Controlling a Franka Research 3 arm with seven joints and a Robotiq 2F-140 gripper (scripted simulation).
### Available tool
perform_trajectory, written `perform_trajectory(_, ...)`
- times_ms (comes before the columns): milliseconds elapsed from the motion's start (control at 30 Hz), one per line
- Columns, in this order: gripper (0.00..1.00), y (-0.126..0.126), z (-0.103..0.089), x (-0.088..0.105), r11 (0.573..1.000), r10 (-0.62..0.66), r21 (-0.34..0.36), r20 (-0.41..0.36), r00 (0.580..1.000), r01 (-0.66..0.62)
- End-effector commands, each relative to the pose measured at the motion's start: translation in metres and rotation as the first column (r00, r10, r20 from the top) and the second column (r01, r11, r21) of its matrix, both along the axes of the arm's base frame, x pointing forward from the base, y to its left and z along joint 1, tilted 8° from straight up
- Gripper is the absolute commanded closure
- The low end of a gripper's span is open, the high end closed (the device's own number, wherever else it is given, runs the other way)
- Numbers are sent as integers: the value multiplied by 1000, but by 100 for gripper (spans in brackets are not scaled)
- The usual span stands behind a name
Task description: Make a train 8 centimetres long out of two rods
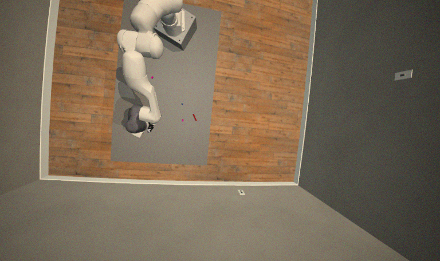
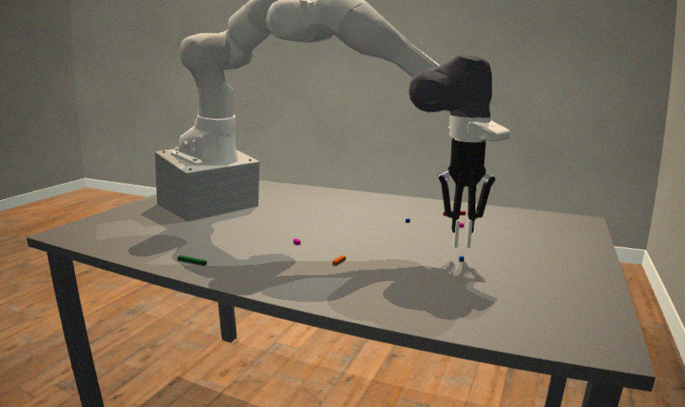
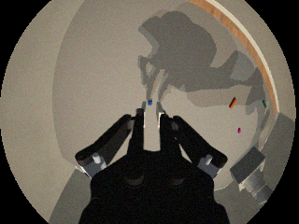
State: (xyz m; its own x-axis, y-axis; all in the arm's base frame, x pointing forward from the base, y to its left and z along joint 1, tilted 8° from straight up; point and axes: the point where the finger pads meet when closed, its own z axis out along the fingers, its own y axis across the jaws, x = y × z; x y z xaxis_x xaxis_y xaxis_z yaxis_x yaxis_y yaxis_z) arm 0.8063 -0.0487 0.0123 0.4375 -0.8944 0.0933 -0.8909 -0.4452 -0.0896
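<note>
My gripper [image 1: 150, 127] [image 2: 462, 246] [image 3: 150, 107] is open by a narrow gap, points down and holds nothing. It hangs above a small blue rod [image 2: 461, 258] [image 3: 149, 103] on the table. A red rod [image 1: 194, 117] [image 2: 462, 212] lies farther back, with a magenta rod [image 1: 182, 119] [image 2: 461, 225] near it but apart. A second blue rod [image 1: 181, 103] [image 2: 408, 220] lies nearer the base. Another magenta rod [image 1: 152, 77] [image 2: 297, 241] [image 3: 239, 131] lies alone. No rods touch end to end. The arm hides the near blue rod in the top view.
An orange rod [image 2: 339, 260] [image 3: 233, 103] and a green rod [image 2: 192, 260] [image 3: 264, 104] lie apart toward the table's front edge in the exterior view. The robot's base block [image 1: 184, 39] [image 2: 207, 187] stands at the far end of the grey table [image 1: 191, 148] [image 2: 565, 291].
</note>
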Motion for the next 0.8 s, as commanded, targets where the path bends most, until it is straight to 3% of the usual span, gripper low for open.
perform_trajectory(0,77,0,-2,3,1000,-8,2,6,1000,8)
perform_trajectory(767,77,-1,-19,6,1000,-8,2,6,1000,8)
